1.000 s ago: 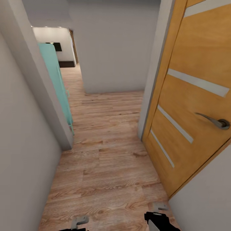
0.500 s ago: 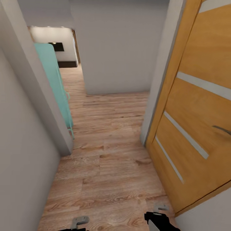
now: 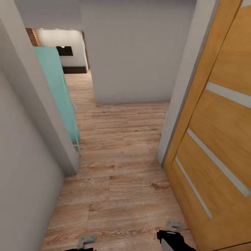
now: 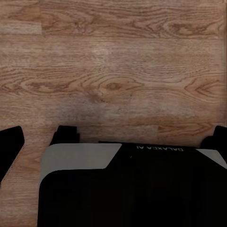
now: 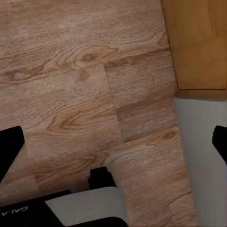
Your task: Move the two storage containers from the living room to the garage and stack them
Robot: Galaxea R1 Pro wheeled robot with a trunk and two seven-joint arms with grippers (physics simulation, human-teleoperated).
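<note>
The two storage containers are out of view, and so is the garage. I stand in a narrow hallway on light wood plank flooring (image 3: 118, 167). In the left wrist view my left gripper (image 4: 113, 146) is open, its black fingertips (image 4: 9, 151) far apart with nothing between them, above my own black and grey base (image 4: 132, 189). My right gripper (image 5: 113, 146) is open too, empty, over the planks. A black part of my right arm (image 3: 176, 240) shows at the bottom edge of the head view.
An orange wooden door (image 3: 216, 139) with pale stripes stands close on the right, beside its grey frame (image 3: 181, 104). A grey wall (image 3: 21, 157) hems the left. Ahead are a teal panel (image 3: 59, 97) and a grey wall (image 3: 132, 52); the passage runs on between them.
The whole head view has shifted: the camera moved forward and turned left. The orange door has slid to the right, and its handle has left the picture.
</note>
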